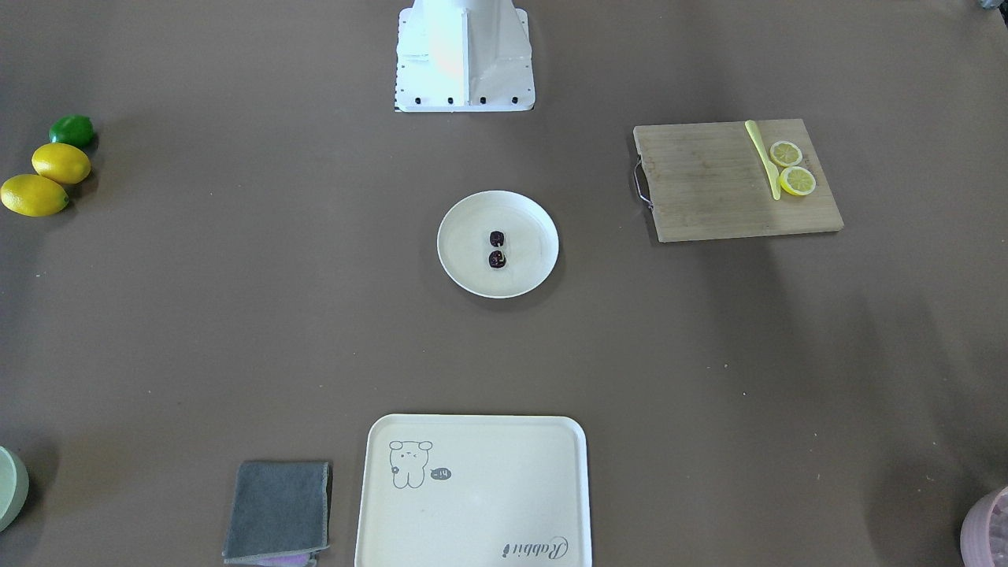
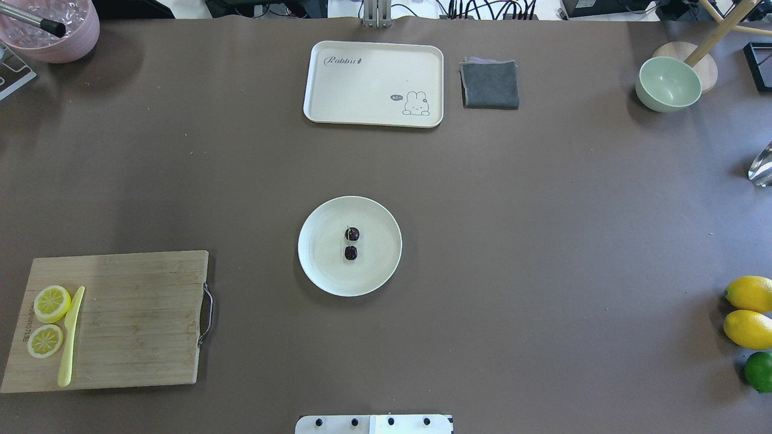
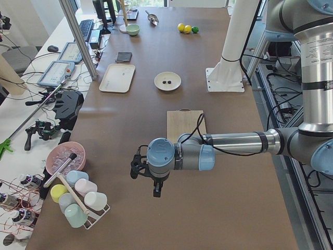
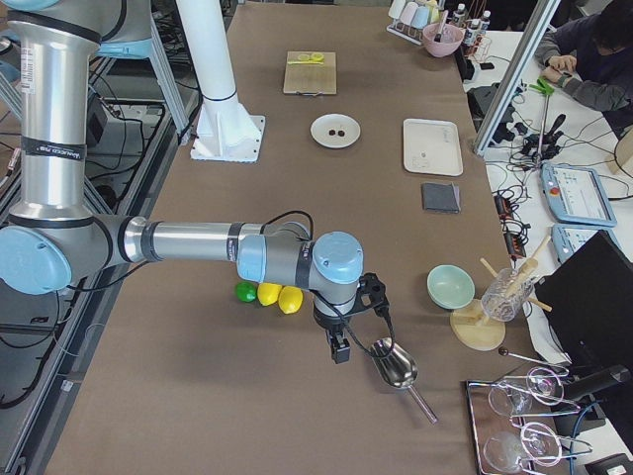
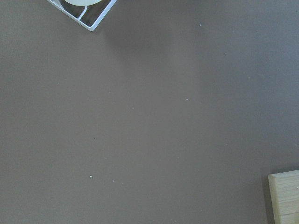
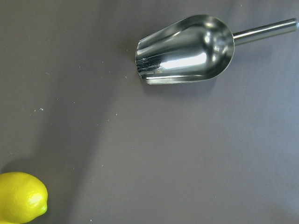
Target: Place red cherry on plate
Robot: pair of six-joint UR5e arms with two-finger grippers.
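The red cherry [image 2: 351,243], a joined pair of tiny dark maroon balls, lies in the middle of the round cream plate [image 2: 319,271] at the table's centre. The front-facing view shows the same: the cherry [image 1: 497,249] on the plate [image 1: 465,276]. Neither gripper appears in the overhead or front-facing view. The left gripper [image 3: 155,190] hangs over bare table at the robot's left end, far from the plate [image 3: 157,83]. Over the opposite end, the right gripper [image 4: 339,349] hovers beside a metal scoop [image 4: 396,366]. I cannot tell whether either is open or shut.
A bamboo cutting board [image 2: 139,325] holds two lemon slices [image 2: 51,303] and a yellow knife [image 2: 69,337]. At the far edge are the rabbit tray [image 2: 374,66], a grey cloth [image 2: 490,84] and a green bowl [image 2: 668,83]. Lemons [image 2: 749,311] and a lime [image 2: 760,371] lie right.
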